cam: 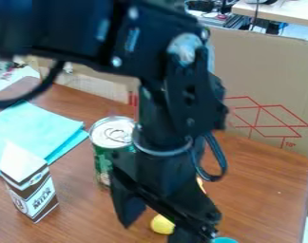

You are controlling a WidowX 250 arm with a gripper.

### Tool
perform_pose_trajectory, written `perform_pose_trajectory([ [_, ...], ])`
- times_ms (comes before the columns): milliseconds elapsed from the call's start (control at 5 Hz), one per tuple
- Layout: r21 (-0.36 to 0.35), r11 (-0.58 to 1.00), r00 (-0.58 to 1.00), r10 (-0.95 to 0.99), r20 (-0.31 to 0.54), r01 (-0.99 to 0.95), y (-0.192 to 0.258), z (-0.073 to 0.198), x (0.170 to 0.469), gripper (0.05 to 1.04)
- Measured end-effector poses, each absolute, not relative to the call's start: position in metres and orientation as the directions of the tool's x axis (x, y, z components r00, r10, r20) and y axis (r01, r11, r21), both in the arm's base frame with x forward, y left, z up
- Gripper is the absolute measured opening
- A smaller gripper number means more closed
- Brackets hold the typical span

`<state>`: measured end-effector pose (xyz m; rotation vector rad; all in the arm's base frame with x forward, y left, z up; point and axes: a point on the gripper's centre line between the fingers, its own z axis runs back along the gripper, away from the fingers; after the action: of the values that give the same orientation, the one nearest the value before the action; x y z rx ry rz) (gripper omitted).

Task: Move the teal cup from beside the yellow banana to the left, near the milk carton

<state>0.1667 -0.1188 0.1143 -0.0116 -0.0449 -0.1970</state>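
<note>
The black gripper (153, 227) hangs low over the front middle of the brown table, its two fingers apart. A yellow rounded object (161, 225) shows in the gap between them; whether they touch it I cannot tell. Another bit of yellow peeks out at the gripper's right side. Close behind and left of the gripper stands a green can (103, 163) with a silver top, partly covered by the arm. Farther left, a brown and white milk carton (33, 190) is upright. A turquoise cloth (34, 129) lies folded behind the carton.
The wooden table (271, 190) ends at the right against a tall cardboard panel (271, 71) with red line drawings, which runs along the back. A turquoise rim (224, 240) shows at the bottom edge, right of the gripper. A black cable loops beside the arm.
</note>
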Motion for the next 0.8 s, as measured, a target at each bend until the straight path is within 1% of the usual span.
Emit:
perform_pose_trajectory([
  [200, -0.006, 0.984, 0.982, -0.176, 0.073, 0.177, -0.129, 0.099, 0.177, 1.001],
  [400, -0.016, 0.994, 0.983, -0.107, 0.147, 0.11, -0.133, 0.09, 0.188, 1.001],
  [800, -0.036, 0.997, 0.986, -0.064, 0.152, 0.07, -0.141, 0.068, 0.198, 1.001],
])
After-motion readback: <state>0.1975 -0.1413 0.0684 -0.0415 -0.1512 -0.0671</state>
